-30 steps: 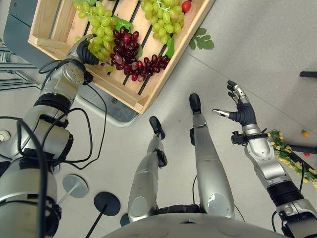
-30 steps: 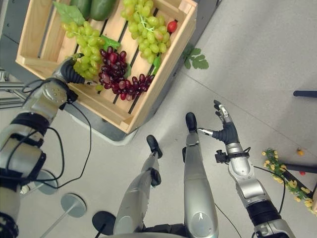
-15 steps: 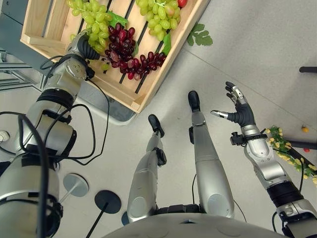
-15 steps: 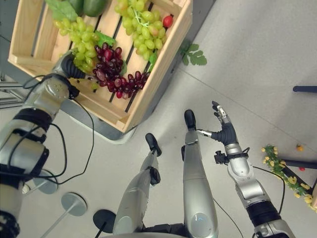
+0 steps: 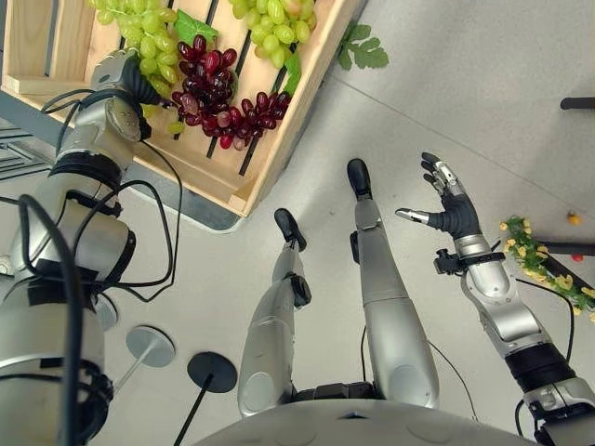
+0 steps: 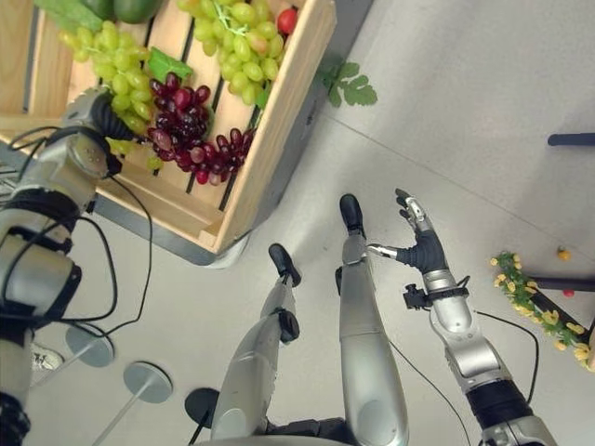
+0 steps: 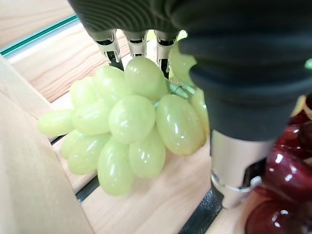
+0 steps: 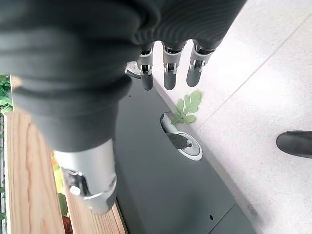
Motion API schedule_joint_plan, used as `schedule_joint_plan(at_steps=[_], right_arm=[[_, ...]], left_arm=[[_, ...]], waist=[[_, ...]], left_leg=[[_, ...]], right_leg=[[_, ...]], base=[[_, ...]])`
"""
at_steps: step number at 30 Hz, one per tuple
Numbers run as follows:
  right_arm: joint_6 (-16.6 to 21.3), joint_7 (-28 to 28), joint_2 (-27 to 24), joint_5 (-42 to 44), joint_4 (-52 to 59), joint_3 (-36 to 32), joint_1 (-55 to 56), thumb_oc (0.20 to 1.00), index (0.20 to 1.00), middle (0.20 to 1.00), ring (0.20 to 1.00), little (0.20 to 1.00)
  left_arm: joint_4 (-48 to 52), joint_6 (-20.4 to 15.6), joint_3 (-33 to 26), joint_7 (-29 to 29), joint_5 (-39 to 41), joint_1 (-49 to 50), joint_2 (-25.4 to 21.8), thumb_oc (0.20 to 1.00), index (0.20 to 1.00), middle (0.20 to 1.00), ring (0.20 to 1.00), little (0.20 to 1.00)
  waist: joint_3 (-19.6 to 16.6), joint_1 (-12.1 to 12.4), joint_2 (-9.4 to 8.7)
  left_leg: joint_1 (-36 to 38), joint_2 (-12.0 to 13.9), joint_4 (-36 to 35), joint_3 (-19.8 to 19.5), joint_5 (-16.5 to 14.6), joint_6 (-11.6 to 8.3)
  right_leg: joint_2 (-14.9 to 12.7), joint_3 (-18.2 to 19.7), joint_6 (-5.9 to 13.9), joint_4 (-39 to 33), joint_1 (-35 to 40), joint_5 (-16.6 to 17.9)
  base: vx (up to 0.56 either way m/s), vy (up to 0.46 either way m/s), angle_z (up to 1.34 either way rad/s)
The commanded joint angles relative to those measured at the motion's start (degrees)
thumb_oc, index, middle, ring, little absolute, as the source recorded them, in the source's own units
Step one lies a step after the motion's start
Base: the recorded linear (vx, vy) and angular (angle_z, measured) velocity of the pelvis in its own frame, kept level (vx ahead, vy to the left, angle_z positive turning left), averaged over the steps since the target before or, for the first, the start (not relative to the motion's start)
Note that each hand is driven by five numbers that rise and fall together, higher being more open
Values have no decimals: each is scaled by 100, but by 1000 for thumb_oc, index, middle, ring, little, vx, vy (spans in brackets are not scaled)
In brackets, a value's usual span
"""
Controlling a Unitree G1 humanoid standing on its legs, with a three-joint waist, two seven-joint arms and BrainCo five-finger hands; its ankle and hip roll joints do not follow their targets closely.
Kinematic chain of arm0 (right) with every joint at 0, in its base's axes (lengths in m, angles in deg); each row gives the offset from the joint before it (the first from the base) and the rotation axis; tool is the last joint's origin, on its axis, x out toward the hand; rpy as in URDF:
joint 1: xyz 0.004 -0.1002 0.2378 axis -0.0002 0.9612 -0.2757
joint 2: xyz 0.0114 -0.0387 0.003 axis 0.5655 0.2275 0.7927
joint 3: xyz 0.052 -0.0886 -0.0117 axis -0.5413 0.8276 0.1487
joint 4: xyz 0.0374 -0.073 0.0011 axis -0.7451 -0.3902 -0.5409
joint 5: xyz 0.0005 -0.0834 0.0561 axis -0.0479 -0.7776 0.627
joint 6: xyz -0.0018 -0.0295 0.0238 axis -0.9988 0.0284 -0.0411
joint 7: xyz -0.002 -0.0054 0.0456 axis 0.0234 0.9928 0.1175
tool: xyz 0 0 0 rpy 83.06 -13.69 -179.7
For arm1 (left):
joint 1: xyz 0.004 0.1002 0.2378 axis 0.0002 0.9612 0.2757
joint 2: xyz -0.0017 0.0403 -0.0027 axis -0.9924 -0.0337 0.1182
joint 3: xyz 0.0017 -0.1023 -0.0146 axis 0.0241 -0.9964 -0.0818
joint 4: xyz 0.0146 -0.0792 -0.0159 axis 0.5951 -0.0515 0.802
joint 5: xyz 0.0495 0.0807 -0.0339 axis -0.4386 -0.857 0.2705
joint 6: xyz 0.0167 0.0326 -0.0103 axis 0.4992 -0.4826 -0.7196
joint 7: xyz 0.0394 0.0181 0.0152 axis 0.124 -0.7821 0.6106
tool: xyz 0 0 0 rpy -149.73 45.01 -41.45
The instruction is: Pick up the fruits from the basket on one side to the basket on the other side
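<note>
- Over at the wooden crate (image 5: 244, 177), L side of the head views, the left hand (image 5: 125, 76) is down among the fruit, right by the green grape bunch (image 5: 139, 37).
- L wrist view: fingers (image 7: 138, 46) reach over the top of the green bunch (image 7: 127, 124), thumb comes down on the opposite side, so the bunch sits between them. Hand is still open, not clenched on the grapes; tips are hidden behind the fruit.
- Bunch rests on the crate slats, not lifted.
- Red grape bunch (image 5: 218, 98) lies just beside it, touching or nearly; second green bunch (image 6: 232, 51) further along w/ a small red fruit (image 6: 287, 20) near the crate's far corner.
- Right hand (image 5: 448, 203) hangs well apart, out over the grey floor (image 5: 446, 84), fingers spread and released, holding nothing. Idle.
- Loose green leaf (image 5: 361, 51) on floor by the crate; some yellow flowers (image 5: 535, 265) near the R arm.
- Step, my read: the grasp stage of the first pick, w/ no fruit moved across yet, so task is early.
- Next move needs: firm closure round the stem end/top of the bunch, then a straight lift clear of the crate wall before swinging to the other side.
- Risk: grapes squeezed out sideways, or the red bunch dragged along if tangled.
</note>
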Motion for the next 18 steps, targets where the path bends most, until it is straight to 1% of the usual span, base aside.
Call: schedule_joint_plan(at_steps=[1, 4, 5, 6, 7, 18], right_arm=[[350, 9, -72, 64, 534, -238, 299, 1000, 1000, 1000, 1000, 1000], [383, 16, -73, 111, 555, -302, 381, 1000, 1000, 1000, 1000, 1000], [392, 23, -81, 116, 600, -336, 418, 1000, 1000, 1000, 1000, 1000], [405, 34, -88, 125, 625, -370, 449, 1000, 1000, 1000, 1000, 1000], [423, 40, -91, 138, 625, -395, 475, 1000, 1000, 1000, 1000, 1000], [482, -2, -103, 156, 529, -407, 449, 1000, 1000, 1000, 1000, 1000]], left_arm=[[-347, 97, -220, 47, -41, -156, -425, 1000, 1000, 1000, 1000, 1000], [-349, 102, -115, 42, -148, -187, -532, 1000, 1000, 1000, 1000, 1000], [-337, 90, -75, 53, -198, -184, -556, 912, 912, 912, 912, 912], [-317, 86, -63, 43, -228, -184, -581, 664, 664, 664, 664, 664], [-297, 76, -27, 31, -269, -190, -599, 200, 200, 200, 200, 200], [-266, 53, -45, 9, -219, -166, -550, 200, 200, 200, 200, 200]], waist=[[116, -37, -62], [116, -40, -68], [116, -45, -72], [116, -41, -74], [116, -39, -75], [116, -21, -56]], left_leg=[[-375, 200, 1111, -254, -514, -3], [-425, 206, 1108, -275, -508, -4], [-444, 208, 1105, -274, -507, -8], [-457, 210, 1110, -279, -507, -11], [-477, 210, 1113, -286, -506, -12], [-558, 219, 1167, -321, -515, -17]], right_leg=[[5, 80, 794, -242, 401, -141], [27, 67, 791, -215, 340, -155], [30, 64, 792, -220, 322, -153], [30, 55, 792, -220, 304, -151], [32, 56, 793, -215, 280, -149], [41, 29, 783, -106, 167, -165]], base=[[5, -8, -4], [0, 0, 0], [0, 0, 0], [0, 0, 0], [0, 0, 0], [0, 0, 0]])
